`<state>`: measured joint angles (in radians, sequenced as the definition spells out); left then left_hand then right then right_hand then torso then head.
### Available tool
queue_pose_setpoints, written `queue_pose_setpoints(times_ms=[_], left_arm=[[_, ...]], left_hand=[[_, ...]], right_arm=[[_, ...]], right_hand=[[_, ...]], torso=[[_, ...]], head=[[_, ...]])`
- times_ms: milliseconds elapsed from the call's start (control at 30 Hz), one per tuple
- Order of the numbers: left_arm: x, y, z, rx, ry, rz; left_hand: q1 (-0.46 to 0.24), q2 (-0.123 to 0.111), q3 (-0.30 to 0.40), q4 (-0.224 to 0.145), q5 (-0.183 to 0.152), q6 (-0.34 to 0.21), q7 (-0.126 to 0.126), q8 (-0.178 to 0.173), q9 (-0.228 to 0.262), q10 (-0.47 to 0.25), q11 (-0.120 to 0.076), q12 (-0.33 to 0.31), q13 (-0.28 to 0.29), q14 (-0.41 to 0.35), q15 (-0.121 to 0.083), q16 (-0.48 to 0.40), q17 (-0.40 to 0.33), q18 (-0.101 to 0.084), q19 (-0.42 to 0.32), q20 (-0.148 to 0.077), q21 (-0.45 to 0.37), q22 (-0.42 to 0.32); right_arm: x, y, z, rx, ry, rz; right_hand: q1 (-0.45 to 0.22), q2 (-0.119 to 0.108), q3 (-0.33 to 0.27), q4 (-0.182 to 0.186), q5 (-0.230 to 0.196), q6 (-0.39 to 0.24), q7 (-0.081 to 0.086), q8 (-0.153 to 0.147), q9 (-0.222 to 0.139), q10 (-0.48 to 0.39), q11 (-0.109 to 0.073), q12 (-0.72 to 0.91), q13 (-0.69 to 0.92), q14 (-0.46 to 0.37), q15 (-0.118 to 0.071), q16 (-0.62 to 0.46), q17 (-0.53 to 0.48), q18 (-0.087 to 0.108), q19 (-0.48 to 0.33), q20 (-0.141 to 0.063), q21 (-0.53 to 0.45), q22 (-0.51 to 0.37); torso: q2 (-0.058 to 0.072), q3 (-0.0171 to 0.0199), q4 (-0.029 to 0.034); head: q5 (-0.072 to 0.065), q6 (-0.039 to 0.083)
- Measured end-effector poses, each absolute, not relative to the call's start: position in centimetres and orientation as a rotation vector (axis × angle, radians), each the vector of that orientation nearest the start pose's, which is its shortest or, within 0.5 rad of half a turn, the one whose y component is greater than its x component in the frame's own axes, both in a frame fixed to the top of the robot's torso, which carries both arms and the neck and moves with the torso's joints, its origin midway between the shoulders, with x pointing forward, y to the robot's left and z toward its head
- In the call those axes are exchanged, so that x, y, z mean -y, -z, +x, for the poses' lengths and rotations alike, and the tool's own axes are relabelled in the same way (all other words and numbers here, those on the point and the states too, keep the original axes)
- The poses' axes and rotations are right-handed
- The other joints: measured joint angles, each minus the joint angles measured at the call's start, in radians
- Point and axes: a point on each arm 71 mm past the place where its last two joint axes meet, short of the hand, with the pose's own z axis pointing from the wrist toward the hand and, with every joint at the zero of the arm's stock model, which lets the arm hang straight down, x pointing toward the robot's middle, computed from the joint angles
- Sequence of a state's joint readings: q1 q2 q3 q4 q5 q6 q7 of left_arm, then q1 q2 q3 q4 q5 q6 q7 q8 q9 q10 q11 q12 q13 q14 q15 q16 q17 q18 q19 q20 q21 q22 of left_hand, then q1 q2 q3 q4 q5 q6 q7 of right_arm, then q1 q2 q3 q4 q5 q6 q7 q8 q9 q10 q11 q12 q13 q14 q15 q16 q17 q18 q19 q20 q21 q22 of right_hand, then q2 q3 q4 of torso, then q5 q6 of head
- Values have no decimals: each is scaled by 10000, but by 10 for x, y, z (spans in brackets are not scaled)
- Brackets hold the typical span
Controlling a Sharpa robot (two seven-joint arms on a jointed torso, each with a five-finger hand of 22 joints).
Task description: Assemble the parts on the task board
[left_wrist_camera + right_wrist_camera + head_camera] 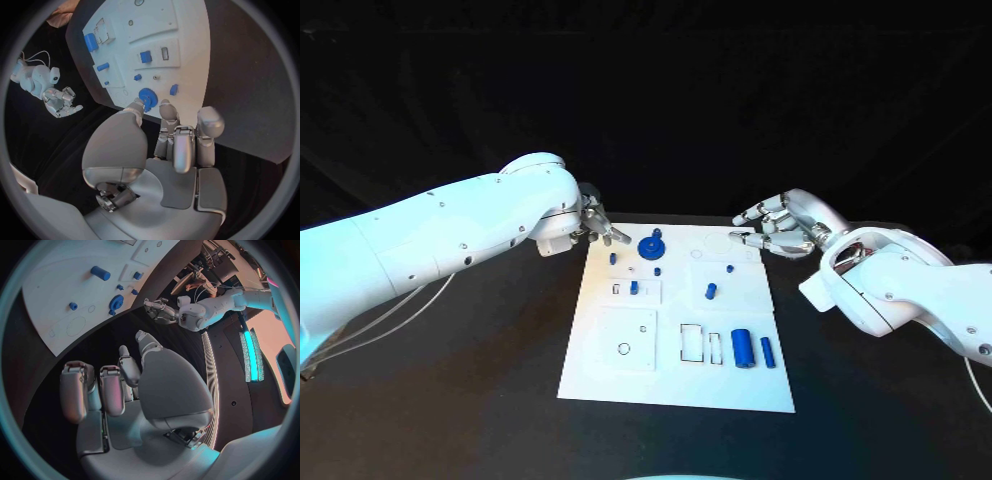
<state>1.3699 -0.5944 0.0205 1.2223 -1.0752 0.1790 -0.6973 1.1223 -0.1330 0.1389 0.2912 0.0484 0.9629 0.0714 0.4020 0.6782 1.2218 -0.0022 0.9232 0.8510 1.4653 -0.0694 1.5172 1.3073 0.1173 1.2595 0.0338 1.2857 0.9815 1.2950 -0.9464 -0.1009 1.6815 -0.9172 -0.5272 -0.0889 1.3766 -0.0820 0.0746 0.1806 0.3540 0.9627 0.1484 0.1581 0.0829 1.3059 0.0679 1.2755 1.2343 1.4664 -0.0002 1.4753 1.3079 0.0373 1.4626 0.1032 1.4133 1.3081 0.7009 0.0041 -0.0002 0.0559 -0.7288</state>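
Observation:
The white task board (675, 330) lies in the middle of the table. A round blue part with a knob (653, 247) stands near its far edge, with small blue pieces (635, 287) (711, 291) below it. Two blue cylinders (743, 348) lie side by side near the front right. My left hand (600, 225) hovers at the board's far left corner, holding nothing, its thumb close to the round part (147, 95). My right hand (780, 228) hangs off the far right corner, fingers loosely curved and apart, holding nothing. The right wrist view shows the board (56, 285) beyond that hand (125, 385).
The board carries outlined slots and holes, among them a rectangular one (692, 342) and a small round one (625, 349). Black table surface lies on both sides of the board. The left wrist view shows my right hand (61, 101) across the board's corner.

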Motion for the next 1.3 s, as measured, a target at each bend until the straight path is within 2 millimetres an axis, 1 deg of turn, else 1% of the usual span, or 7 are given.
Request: queue_pose_setpoints(times_ms=[200, 433, 900, 967, 1167, 1200, 1300], left_arm=[[-189, 140, 573, -21754, 1858, -3222], [-189, 150, 583, -21764, 1411, -3324], [-183, 167, 587, -22122, 1117, -3080], [-183, 168, 588, -22152, 1078, -3062], [-183, 171, 588, -22228, 1005, -2986], [-183, 171, 588, -22236, 995, -2976], [-184, 171, 588, -22273, 959, -2943]], left_hand=[[30, 25, -53, -2, 0, -37, 36, -54, -105, -36, 36, -58, -48, 0, 0, 0, 0, 0, 0, 0, 0, 0], [66, -11, -53, -1, 0, -37, 36, -94, -150, -36, 36, -58, -60, 0, -1, 0, 8, 0, 0, 0, 0, 6], [104, 27, -111, 1, 0, -71, 71, -132, -205, -35, 35, -58, -59, 35, 35, 0, 7, 0, 1, 0, 0, 68], [145, 68, -110, 1, 0, -71, 71, -132, -214, -36, 35, -58, -59, 1, 70, 0, 6, 0, 1, 0, 0, 67], [171, 94, -110, 1, 0, -71, 71, -132, -248, -72, 72, -58, -59, 0, 69, 0, 6, -2, 34, 34, 0, 105], [225, 148, -110, 1, 0, -71, 71, -172, -267, -72, 72, -58, -59, 1, 69, 0, 5, -1, 37, 36, 0, 123], [287, 169, -110, 1, 0, -71, 71, -176, -310, -72, 72, -58, -59, 1, 69, 0, 5, -1, 37, 36, 0, 148]], right_arm=[[218, 149, 468, -16004, -8787, 3979], [217, 150, 468, -16026, -8806, 3975], [214, 151, 468, -16050, -8842, 3960], [214, 151, 469, -16052, -8848, 3956], [214, 151, 469, -16053, -8849, 3956], [214, 151, 469, -16054, -8849, 3956], [214, 151, 469, -16054, -8850, 3957]], right_hand=[[0, 0, 0, 0, 0, 0, 0, 0, 0, 0, 0, 0, 0, 0, 0, 0, -1, 0, 0, 0, 0, -1], [0, 0, 0, 0, 0, 0, 0, 0, -1, 0, 0, 0, 0, 0, 0, 0, -1, 0, 0, 0, 0, -2], [0, 0, 0, 0, 40, 0, 0, 0, -2, 0, 0, 0, 1, 0, 0, 0, -3, 0, 1, 0, 0, -4], [0, 0, 0, 0, 40, 0, 0, 0, -2, 0, 0, 0, 1, 0, 0, 0, -3, 0, 0, 1, 0, -4], [0, 0, 0, 0, 40, 0, 0, 0, -3, 0, 0, 0, 1, 0, 0, 0, -3, 0, 0, 1, 1, -5], [0, 0, 0, 0, 40, 0, 0, 0, -3, 0, 0, 0, 1, 0, 0, 0, -3, 0, 1, 1, 1, -5], [0, 0, 0, 0, 40, 0, 0, 0, -3, 0, 0, 0, 1, 0, 0, 0, -4, 1, 1, 1, 0, -5]], torso=[[14, -15, -6], [24, -12, -13], [25, 0, -15], [25, 0, -15], [20, 0, -16], [19, 0, -16], [18, 1, -16]], head=[[25, 25], [62, 16], [103, -9], [107, -12], [120, -21], [121, -22], [123, -24]])
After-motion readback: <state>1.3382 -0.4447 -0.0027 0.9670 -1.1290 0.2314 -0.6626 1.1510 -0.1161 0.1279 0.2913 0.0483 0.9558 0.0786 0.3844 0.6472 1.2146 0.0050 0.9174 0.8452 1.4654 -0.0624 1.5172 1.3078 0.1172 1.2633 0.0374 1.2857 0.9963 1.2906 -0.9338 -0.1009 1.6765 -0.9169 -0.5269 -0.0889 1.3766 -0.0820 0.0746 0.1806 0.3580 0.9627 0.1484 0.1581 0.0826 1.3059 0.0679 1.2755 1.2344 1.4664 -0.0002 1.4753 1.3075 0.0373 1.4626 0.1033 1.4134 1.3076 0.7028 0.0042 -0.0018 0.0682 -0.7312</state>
